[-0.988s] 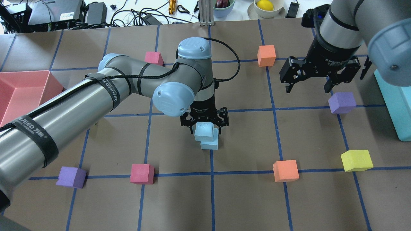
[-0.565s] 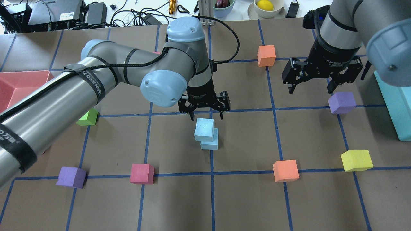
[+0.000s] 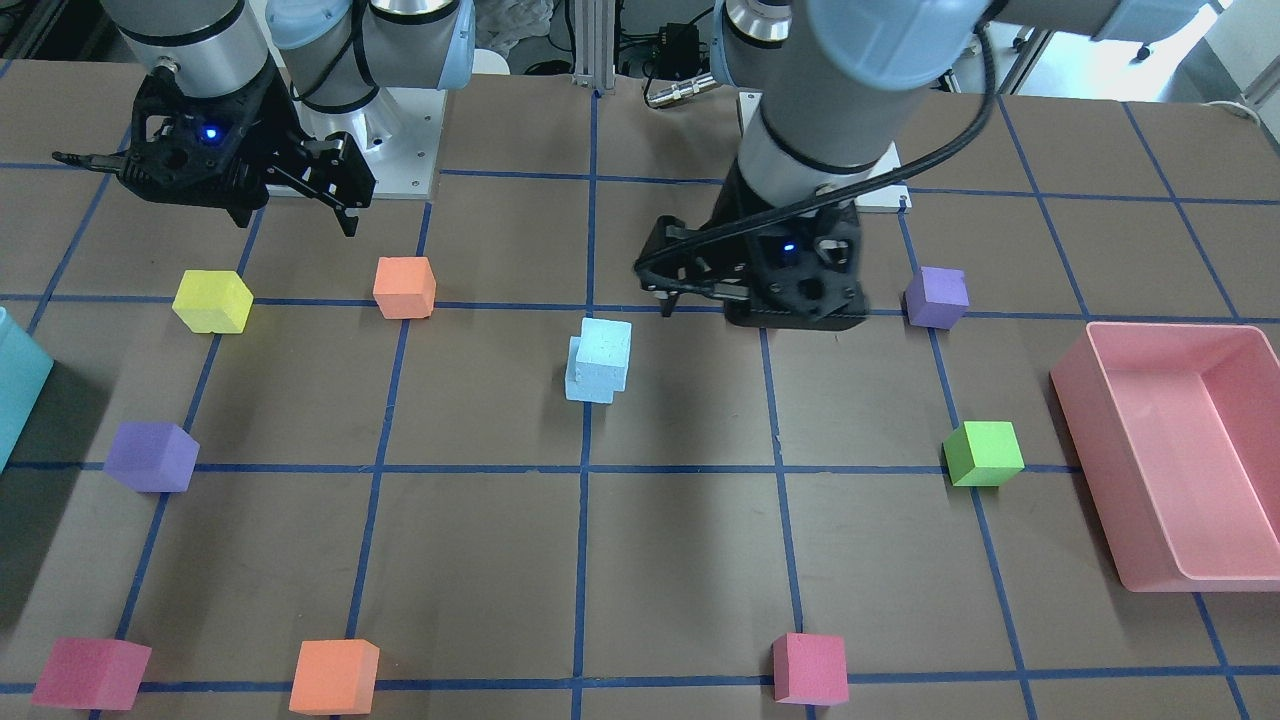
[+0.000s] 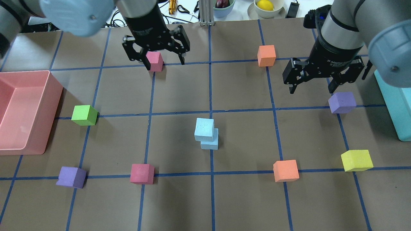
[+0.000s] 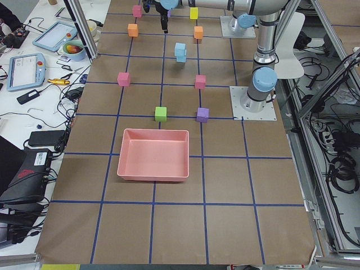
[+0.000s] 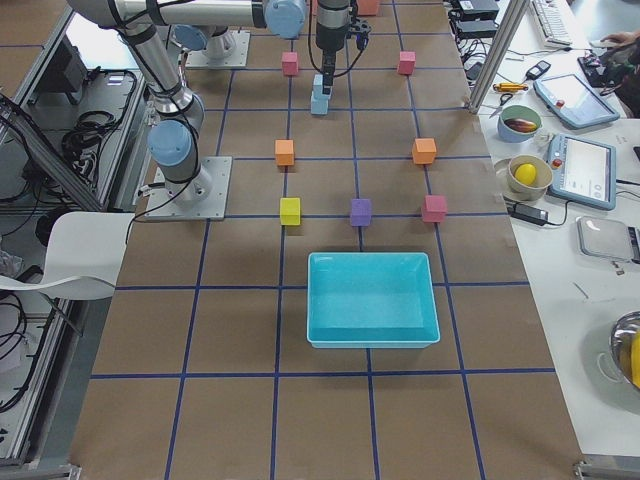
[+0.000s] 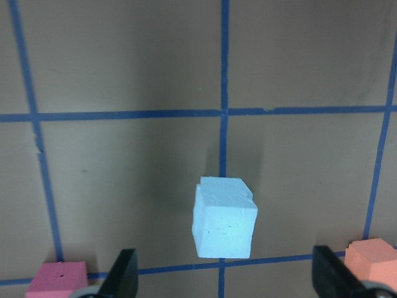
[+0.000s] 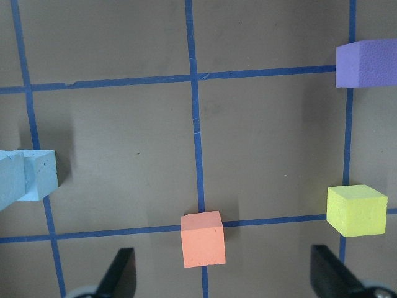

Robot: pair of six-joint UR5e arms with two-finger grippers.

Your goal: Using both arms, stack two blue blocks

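Observation:
The two blue blocks stand stacked at the table's middle, the upper block (image 4: 204, 129) set a little askew on the lower one (image 4: 210, 144). The stack also shows in the front view (image 3: 604, 354), the left wrist view (image 7: 223, 225) and at the left edge of the right wrist view (image 8: 25, 177). My left gripper (image 4: 165, 64) is open and empty, raised behind and to the left of the stack, over a pink cube (image 4: 155, 61). My right gripper (image 4: 311, 91) is open and empty, raised at the back right, next to a purple cube (image 4: 342, 102).
A pink bin (image 4: 48, 96) stands at the left edge and a teal bin (image 4: 393, 106) at the right edge. Loose cubes lie around the stack: green (image 4: 84, 115), pink (image 4: 142, 174), purple (image 4: 71, 177), orange (image 4: 266, 55) (image 4: 285, 170), yellow (image 4: 356, 160).
My left gripper has let go of the upper blue block, risen, and drawn back and to the left. The stack stays standing. The right gripper has barely moved.

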